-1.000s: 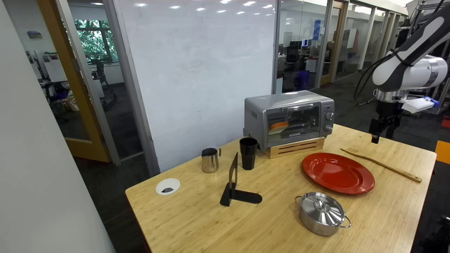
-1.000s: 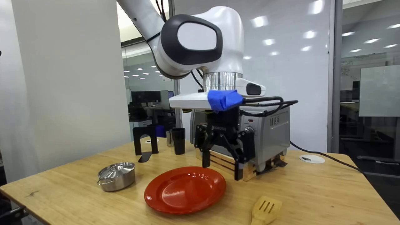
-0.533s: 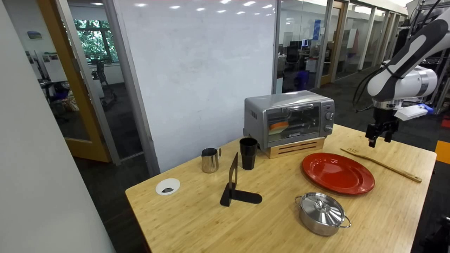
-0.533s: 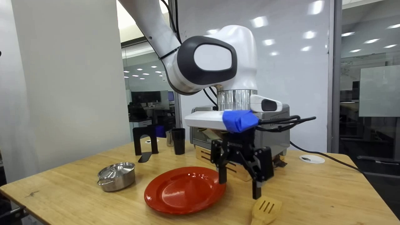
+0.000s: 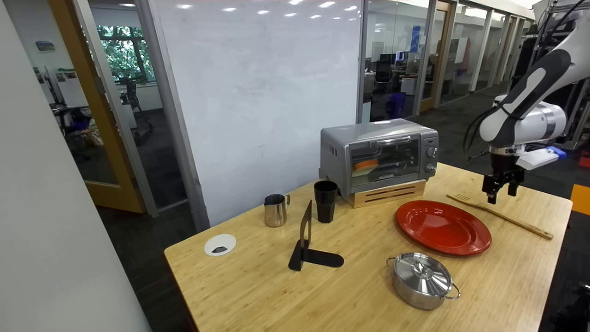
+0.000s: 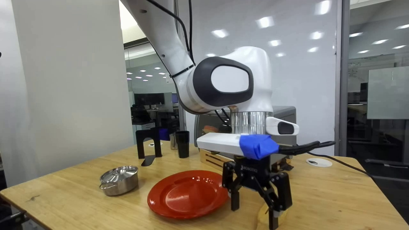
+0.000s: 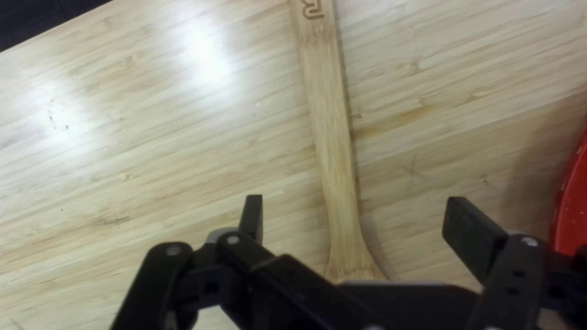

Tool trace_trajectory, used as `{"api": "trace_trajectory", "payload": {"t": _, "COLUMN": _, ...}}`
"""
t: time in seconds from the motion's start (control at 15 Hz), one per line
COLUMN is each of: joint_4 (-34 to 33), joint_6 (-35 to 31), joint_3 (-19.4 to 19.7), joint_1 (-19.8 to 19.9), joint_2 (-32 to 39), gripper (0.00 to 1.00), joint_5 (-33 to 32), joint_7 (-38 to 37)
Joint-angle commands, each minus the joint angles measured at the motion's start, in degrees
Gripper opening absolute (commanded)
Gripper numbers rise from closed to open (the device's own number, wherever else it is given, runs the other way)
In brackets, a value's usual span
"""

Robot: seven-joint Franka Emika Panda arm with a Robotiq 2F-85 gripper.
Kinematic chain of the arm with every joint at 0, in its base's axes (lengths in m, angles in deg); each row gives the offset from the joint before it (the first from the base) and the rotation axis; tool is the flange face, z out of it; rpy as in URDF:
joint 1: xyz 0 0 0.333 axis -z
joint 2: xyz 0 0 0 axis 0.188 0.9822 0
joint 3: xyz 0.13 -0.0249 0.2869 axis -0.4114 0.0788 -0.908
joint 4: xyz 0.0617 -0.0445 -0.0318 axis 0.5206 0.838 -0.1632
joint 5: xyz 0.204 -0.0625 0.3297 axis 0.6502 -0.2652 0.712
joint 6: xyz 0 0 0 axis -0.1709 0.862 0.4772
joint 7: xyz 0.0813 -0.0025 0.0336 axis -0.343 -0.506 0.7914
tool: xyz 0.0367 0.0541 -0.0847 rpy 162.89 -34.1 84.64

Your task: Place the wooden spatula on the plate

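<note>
The wooden spatula (image 5: 518, 222) lies flat on the table beside the red plate (image 5: 443, 227), its slotted head toward the toaster oven. My gripper (image 5: 502, 196) hangs low over it with jaws wide apart. In the wrist view the spatula's handle (image 7: 328, 114) runs down between the two separated fingertips and widens toward the head, which the gripper body hides. Neither finger touches it there. The plate's edge (image 7: 573, 211) shows at the right of that view. In an exterior view the gripper (image 6: 254, 214) partly covers the spatula head (image 6: 263, 217), just right of the plate (image 6: 188, 195).
A lidded metal pot (image 5: 421, 283) stands in front of the plate. Behind the plate is a grey toaster oven (image 5: 380, 138) on a wooden stand (image 5: 389, 194). A black cup (image 5: 326, 203), a metal pitcher (image 5: 275, 211) and a black bookend (image 5: 322, 258) stand further along the table.
My gripper has come down steadily and shifted from beside the oven to over the spatula, staying open. The spatula, plate and pot have not moved.
</note>
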Motion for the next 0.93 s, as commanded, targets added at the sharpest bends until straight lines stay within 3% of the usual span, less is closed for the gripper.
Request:
{"api": "trace_trajectory", "payload": {"t": 0.0, "joint_4": -1.56, "joint_6": -3.17, "joint_3": -2.79, "joint_1": 2.89, "joint_2": 2.98, "gripper": 1.00, "joint_5": -0.92, "joint_7": 1.32}}
{"api": "trace_trajectory", "payload": {"t": 0.4, "joint_4": -1.26, "joint_6": -8.31, "joint_3": -5.34, "joint_1": 5.14, "joint_2": 5.07, "gripper": 1.00, "joint_5": -0.98, "joint_7": 3.31}}
{"api": "trace_trajectory", "payload": {"t": 0.87, "joint_4": -0.52, "joint_6": -9.56, "joint_3": -6.84, "joint_1": 6.92, "joint_2": 5.02, "gripper": 1.00, "joint_5": -1.15, "joint_7": 5.41}}
